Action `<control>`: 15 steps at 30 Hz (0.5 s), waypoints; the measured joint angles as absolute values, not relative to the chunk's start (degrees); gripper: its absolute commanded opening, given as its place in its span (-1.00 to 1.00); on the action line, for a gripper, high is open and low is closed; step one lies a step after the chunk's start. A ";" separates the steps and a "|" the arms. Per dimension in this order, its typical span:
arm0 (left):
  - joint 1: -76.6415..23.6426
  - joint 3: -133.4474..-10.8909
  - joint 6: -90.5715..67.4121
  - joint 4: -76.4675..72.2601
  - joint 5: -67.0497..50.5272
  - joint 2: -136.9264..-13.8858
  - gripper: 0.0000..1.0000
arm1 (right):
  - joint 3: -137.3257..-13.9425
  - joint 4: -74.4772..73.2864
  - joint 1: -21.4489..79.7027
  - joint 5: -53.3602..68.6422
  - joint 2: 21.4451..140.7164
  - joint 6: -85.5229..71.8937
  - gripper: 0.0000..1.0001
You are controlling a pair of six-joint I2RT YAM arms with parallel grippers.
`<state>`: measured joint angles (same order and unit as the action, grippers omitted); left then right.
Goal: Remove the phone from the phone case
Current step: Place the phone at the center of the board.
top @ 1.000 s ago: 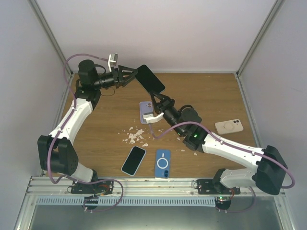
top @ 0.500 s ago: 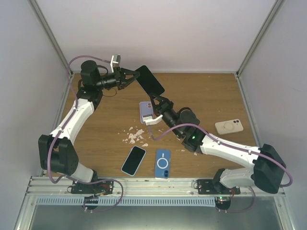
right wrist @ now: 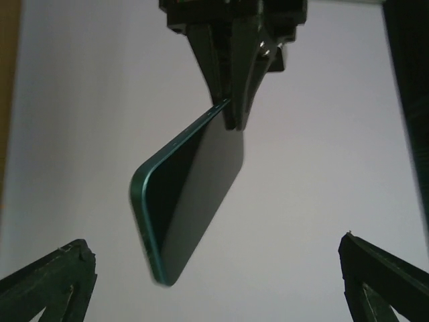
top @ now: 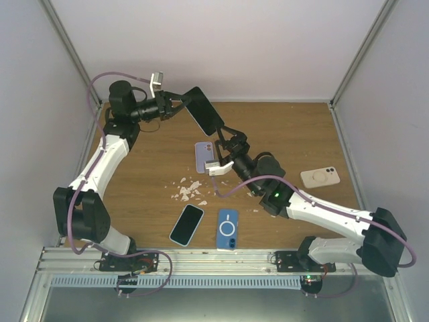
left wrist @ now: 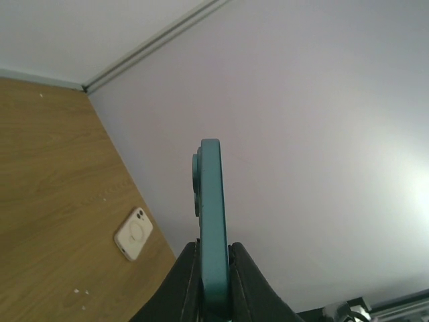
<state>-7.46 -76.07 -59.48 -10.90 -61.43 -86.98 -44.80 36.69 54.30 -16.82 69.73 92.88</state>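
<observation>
A dark-screened phone in its teal phone case (top: 203, 111) hangs tilted in the air above the far part of the table. My left gripper (top: 179, 104) is shut on its upper end. In the left wrist view the case (left wrist: 211, 215) stands edge-on, pinched between both fingers (left wrist: 179, 282) of that gripper (left wrist: 213, 268). Just below the phone's lower end, my right gripper (top: 228, 135) is open and apart from it. The right wrist view looks up at the phone (right wrist: 191, 194) from between the spread jaws of the right gripper (right wrist: 211, 251), with the left gripper (right wrist: 231, 94) clamped on top.
On the wooden table lie a lilac case (top: 203, 155), a cream case (top: 320, 176) (left wrist: 133, 233), a blue case (top: 228, 229) and a dark phone (top: 186, 225). White scraps (top: 188, 189) are scattered near the middle. Walls enclose the table's back and sides.
My left gripper closed on the phone's upper end. My right gripper, which was shut on the lower end, has opened and let go. The phone shifted slightly left and up.
</observation>
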 measured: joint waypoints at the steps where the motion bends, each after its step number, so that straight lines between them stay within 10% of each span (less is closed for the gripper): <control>1: -7.27 -76.34 -58.52 -10.50 -61.32 -86.98 -1.00 | -44.84 35.24 54.22 -16.93 69.25 91.70 0.99; 15: -6.33 -77.32 -40.56 -3.95 -61.49 -88.47 -1.00 | -59.53 4.43 47.94 -12.47 67.07 64.86 0.99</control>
